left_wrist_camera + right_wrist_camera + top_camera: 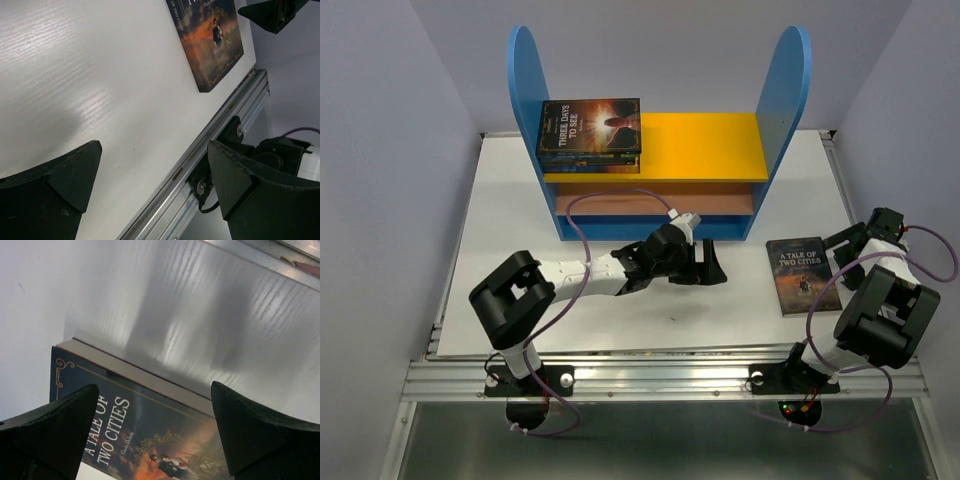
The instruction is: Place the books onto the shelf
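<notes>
Under Three Days to See, the stack on the shelf's yellow board is showing only edges, perhaps three books. A Tale of Two Cities is lying flat on the counter, long axis near-to-far, title end facing the shelf. I am holding my left fingers and right fingers spread wide, pinching nothing.

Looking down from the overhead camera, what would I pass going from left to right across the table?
Stack of books on the shelf → left gripper, jaws open → A Tale of Two Cities, lying flat → right gripper, jaws open.
</notes>
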You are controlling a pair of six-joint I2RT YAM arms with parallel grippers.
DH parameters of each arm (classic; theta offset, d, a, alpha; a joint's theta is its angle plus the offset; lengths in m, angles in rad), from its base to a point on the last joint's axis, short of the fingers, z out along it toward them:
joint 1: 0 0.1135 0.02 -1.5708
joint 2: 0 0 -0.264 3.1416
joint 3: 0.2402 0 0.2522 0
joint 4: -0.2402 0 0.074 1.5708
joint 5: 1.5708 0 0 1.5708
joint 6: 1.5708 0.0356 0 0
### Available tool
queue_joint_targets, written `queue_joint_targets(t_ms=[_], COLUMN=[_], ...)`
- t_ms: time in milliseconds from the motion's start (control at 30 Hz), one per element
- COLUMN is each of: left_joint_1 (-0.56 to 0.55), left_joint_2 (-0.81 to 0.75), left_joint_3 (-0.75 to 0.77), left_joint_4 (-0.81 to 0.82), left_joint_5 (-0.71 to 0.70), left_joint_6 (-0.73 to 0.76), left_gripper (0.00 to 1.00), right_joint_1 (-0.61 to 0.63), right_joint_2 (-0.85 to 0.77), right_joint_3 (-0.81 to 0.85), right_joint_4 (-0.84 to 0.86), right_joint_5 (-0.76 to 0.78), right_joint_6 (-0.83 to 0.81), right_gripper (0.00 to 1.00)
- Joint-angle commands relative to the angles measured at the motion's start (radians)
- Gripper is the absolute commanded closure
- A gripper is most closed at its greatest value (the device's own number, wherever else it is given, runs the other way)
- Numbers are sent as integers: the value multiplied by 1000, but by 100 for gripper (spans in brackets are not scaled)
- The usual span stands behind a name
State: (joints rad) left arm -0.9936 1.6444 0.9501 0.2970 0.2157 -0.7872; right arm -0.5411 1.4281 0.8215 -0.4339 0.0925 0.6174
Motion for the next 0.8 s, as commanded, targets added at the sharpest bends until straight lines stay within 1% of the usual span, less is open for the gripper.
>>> queue_joint_targets(t_ms=[0,67,100,167,267,300,367,433,567,767], left_joint_1=[-4,-4,-5,-4,-5,-4,-5,-4,-5,-5], left_joint_2=[51,95,107,144,187,198,231,252,298,357], left_joint_3=[82,108,121,153,188,211,236,265,291,323], left_joint_4=[67,79,77,80,80,82,80,80,79,60], left_joint_5=[-15,-10,-9,-3,-4,-1,10,13,8,-27], left_joint_6=[-35,-46,-49,-61,-73,-78,-78,-86,-99,-99], left_gripper=[1,1,1,1,1,1,1,1,2,5], right_joint_1=[-43,-43,-43,-43,-43,-43,-34,-11,0,23], right_joint_2=[18,32,35,38,0,-35,-73,-136,-211,-251], right_joint_3=[16,-10,-10,-41,-123,-146,-199,-219,-242,-277], right_joint_4=[84,107,116,124,165,176,167,156,112,75], right_joint_5=[-85,-173,-174,-223,-338,-380,-384,-382,-404,-450], right_joint_6=[-21,-24,-24,-18,-7,-7,-8,-7,-2,-15], right_gripper=[0,0,0,0,0,1,2,2,2,2])
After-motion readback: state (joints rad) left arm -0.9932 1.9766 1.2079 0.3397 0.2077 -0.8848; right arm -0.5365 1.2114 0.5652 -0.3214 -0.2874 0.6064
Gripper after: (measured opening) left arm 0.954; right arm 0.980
